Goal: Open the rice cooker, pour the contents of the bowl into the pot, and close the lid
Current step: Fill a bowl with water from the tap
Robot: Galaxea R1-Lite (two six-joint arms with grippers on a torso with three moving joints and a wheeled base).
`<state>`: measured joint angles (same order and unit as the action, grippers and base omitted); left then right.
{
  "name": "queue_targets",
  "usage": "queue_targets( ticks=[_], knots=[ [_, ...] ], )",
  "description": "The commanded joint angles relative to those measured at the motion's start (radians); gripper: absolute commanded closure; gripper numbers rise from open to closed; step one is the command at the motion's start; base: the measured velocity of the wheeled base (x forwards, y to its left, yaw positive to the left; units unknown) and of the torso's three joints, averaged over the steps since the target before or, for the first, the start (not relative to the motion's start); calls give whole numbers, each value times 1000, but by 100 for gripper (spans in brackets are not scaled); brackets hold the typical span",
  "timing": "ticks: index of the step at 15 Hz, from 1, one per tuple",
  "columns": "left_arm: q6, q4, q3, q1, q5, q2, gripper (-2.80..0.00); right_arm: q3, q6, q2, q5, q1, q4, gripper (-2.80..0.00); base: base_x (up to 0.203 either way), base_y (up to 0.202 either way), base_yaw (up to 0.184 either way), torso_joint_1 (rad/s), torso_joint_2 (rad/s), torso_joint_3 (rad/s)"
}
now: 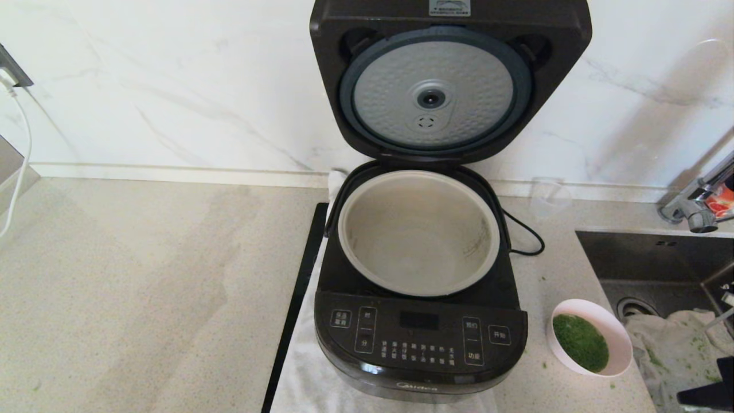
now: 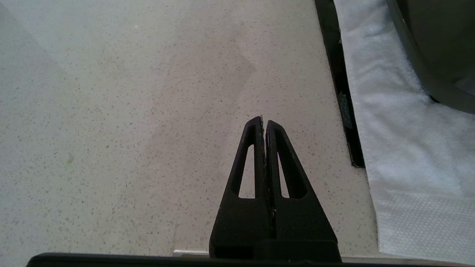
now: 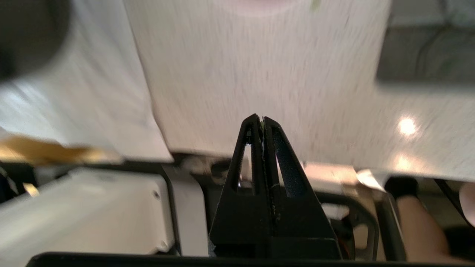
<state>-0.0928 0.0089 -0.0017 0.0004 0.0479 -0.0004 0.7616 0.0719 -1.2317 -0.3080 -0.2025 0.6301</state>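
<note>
The rice cooker (image 1: 421,338) stands open in the middle of the counter. Its lid (image 1: 450,74) is tipped up against the wall, with the dimpled silver disc facing me. The beige pot (image 1: 418,229) inside looks empty. To the cooker's right front sits the bowl (image 1: 616,335), which holds the green chopped contents (image 1: 580,341). My left gripper (image 2: 264,120) is shut on nothing. It hangs over bare counter beside the cloth to the left of the cooker. My right gripper (image 3: 261,118) is shut over the counter's front edge, with a green speck at its tips. A black part of that arm (image 1: 710,385) shows near the bowl.
A white cloth (image 1: 301,373) and a black strip (image 1: 295,304) lie under the cooker. A clear cup (image 1: 550,198) and the power cord (image 1: 524,241) are behind it on the right. The sink (image 1: 648,258), with a cloth (image 1: 671,350) in it, and a faucet (image 1: 697,201) are at the right.
</note>
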Motion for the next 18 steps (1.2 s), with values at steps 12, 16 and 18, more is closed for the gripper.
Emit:
queue_targets(
  ticks=[12, 16, 18],
  knots=[
    [-1, 0, 0, 1, 0, -1, 0, -281, -4, -86, 56, 73, -219, -280, 0, 0, 0, 0, 0, 0],
    [-1, 0, 0, 1, 0, -1, 0, -295, -1, -174, 84, 39, -332, -280, 0, 0, 0, 0, 0, 0],
    [-1, 0, 0, 1, 0, -1, 0, -284, -6, -220, 84, 12, -373, -280, 0, 0, 0, 0, 0, 0]
  ],
)
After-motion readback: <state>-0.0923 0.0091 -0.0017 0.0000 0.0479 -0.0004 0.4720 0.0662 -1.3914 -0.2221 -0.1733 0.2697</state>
